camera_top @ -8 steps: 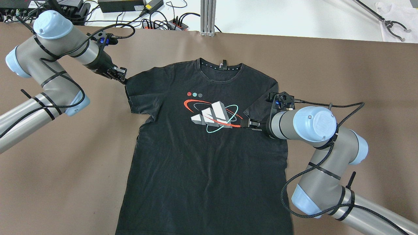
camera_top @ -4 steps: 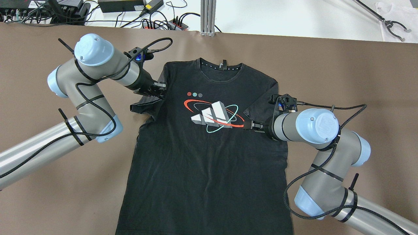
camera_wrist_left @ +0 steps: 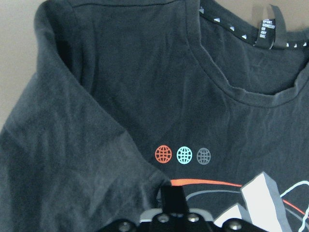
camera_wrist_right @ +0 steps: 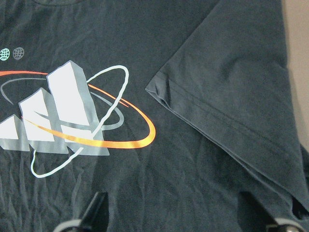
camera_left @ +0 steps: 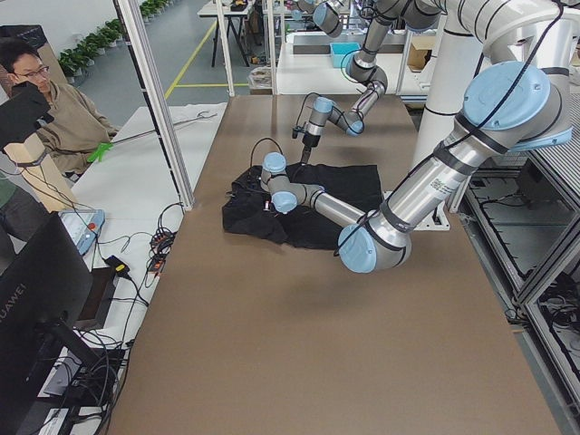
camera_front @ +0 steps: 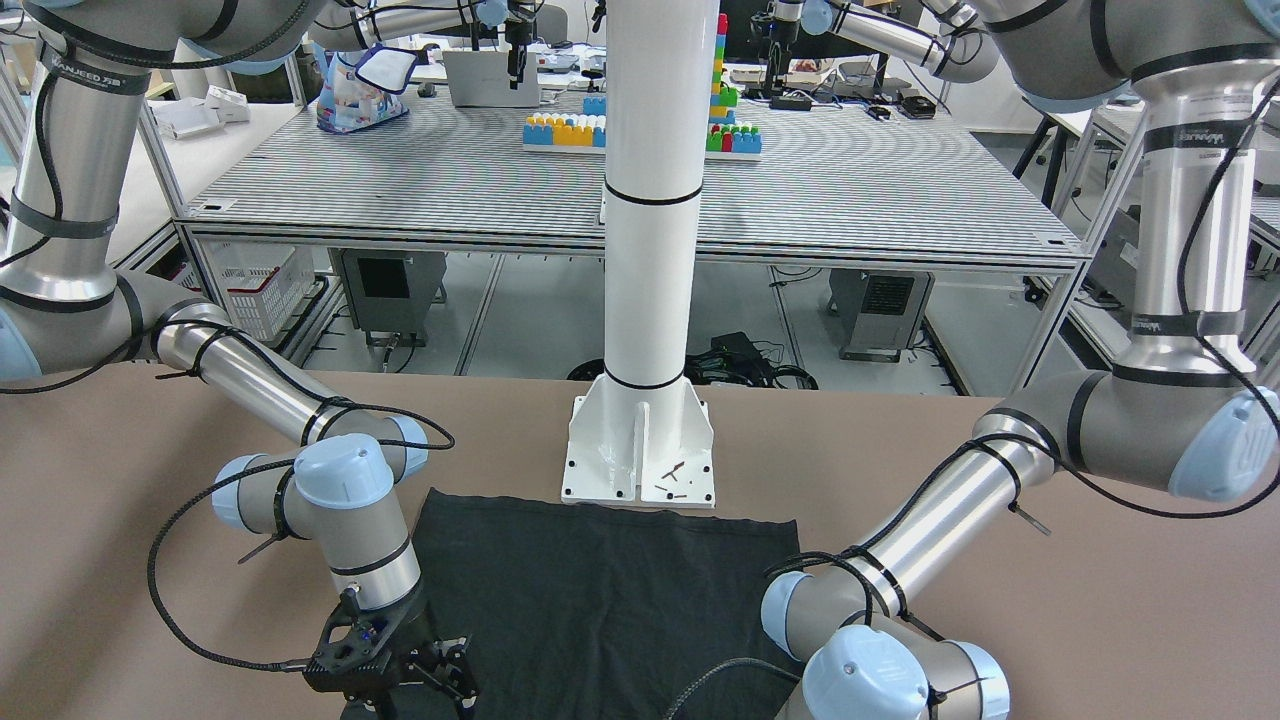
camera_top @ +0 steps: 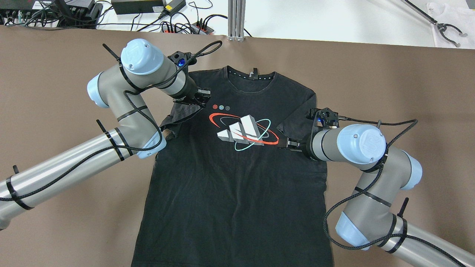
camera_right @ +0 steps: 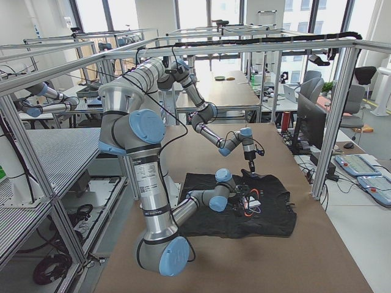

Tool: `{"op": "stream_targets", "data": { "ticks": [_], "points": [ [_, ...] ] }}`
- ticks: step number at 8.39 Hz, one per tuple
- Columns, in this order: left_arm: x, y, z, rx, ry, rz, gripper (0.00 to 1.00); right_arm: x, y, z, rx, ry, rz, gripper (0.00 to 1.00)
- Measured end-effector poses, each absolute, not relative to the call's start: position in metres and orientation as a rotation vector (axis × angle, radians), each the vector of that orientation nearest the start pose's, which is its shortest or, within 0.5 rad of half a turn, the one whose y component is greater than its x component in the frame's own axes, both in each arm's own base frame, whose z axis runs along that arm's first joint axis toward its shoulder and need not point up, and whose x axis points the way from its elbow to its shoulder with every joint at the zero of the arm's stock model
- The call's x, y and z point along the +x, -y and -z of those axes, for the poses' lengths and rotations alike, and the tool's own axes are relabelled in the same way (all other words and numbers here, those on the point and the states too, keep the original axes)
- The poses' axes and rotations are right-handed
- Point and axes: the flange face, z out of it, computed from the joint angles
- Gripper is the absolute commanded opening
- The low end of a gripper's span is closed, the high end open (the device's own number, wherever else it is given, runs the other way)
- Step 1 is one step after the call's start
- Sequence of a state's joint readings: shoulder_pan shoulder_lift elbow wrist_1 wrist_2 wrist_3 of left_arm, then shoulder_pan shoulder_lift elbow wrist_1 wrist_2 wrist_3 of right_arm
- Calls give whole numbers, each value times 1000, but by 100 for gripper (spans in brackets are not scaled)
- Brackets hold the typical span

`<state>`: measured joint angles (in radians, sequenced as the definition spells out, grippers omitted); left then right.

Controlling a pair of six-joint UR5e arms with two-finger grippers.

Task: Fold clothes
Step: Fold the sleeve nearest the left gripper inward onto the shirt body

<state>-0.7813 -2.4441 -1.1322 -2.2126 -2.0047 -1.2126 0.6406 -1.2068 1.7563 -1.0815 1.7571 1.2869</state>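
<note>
Overhead view: a thin, soft black T-shirt [camera_top: 230,193] lies face up and mostly flat on the brown table [camera_top: 389,81], collar away from the robot, with a white, red and teal printed logo [camera_top: 243,133] on the chest. The left gripper [camera_top: 202,97] is pressed together on the left sleeve [camera_top: 178,115] and holds it over the chest beside the logo, so that the cloth sags in a loose fold beneath it. The right gripper [camera_top: 287,142] hovers spread just at the logo's other side, by the right sleeve [camera_top: 297,115], which lies folded in over the body. Front-facing view: the shirt's hem lies just before the white pillar base [camera_front: 640,470]; one container you can see is a white lattice crate [camera_front: 250,290] under the far bench, and its contents cannot be told. The two side views show the shirt as a dark patch between both arms, too small for detail. Left wrist view: wrinkled cloth runs up into the closed fingers. Right wrist view: both fingers [camera_wrist_right: 96,212] stand wide apart above the fabric, pinching nothing. Expect the shirt to be light, limp and quick to crease — it will drape rather than hold shape, so take it at stitched edges such as a sleeve hem, shoulder seam or bottom hem, and watch for pinching only one layer.
</note>
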Motion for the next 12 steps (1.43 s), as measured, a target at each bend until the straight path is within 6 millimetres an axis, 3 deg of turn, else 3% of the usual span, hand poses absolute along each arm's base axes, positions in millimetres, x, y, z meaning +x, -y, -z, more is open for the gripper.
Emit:
{"op": "stream_targets", "data": {
  "ticks": [3,5,6,7,10,12],
  "points": [
    [529,647,-216,261,-1069,185,0,-428,461,-315,311,1013,-223,94],
    [544,649,-206,267,-1059,211,0,-415,451,-314,313,1022,-220,94],
    [548,647,-205,266,-1058,213,76,-406,445,-315,313,1025,-219,94],
    [551,645,-204,265,-1058,210,100,-401,441,-315,313,1027,-218,94],
    [554,640,-203,265,-1065,206,100,-399,439,-313,310,1031,-227,94],
    [543,627,-218,269,-1075,203,100,-400,439,-312,292,1037,-267,94]
  ]
}}
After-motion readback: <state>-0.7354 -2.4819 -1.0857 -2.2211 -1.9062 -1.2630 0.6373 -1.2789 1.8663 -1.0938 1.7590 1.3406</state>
